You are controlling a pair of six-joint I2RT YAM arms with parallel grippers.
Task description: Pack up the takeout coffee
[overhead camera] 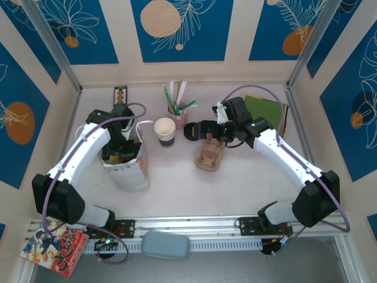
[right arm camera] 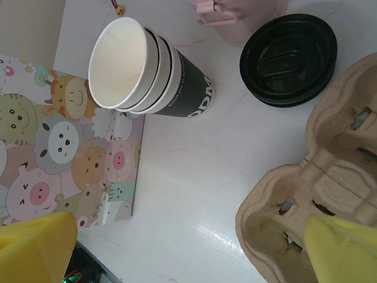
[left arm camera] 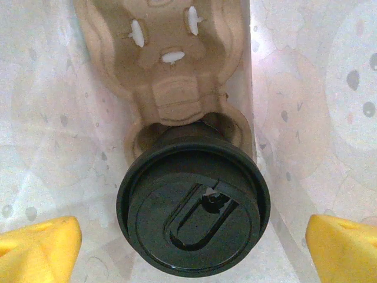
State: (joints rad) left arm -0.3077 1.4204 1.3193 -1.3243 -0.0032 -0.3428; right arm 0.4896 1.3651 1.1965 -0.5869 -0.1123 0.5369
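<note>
Seemingly at release step: takeout coffee [left arm camera: 193,206] seated in pulp carrier [left arm camera: 171,59] at bottom of paper bag [overhead camera: 132,174]. Left gripper [left arm camera: 191,247] inside bag, fingers wide apart, holding nothing. Right gripper [right arm camera: 188,250] outside bag, also spread, empty. Next, prob.: lift left straight up w/o snagging bag walls.

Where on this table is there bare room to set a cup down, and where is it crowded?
Free: bare table nearer than the carrier, right of the paper bag. Crowded: farther back, where cup stack, straw holder, black lids cluster.
</note>
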